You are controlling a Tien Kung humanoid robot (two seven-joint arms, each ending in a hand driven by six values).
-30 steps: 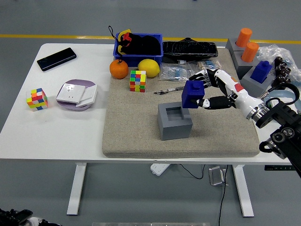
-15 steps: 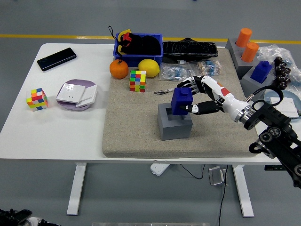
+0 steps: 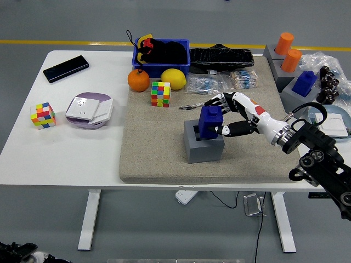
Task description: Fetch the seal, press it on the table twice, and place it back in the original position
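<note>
Robot's right hand [image 3: 226, 115], black and white with five fingers, reaches in from the right and grasps a dark blue block-shaped seal [image 3: 210, 121], fingers wrapped over its top and side. That seal is held at the opening of the square recess of a grey cube-shaped holder [image 3: 203, 145], not yet seated in it. This holder rests on a beige felt mat [image 3: 159, 153] covering the white surface [image 3: 66, 150]. Beyond the holder lie a multicoloured puzzle cube [image 3: 160, 94], an orange [image 3: 139, 80] and a yellow lemon [image 3: 173, 79].
</note>
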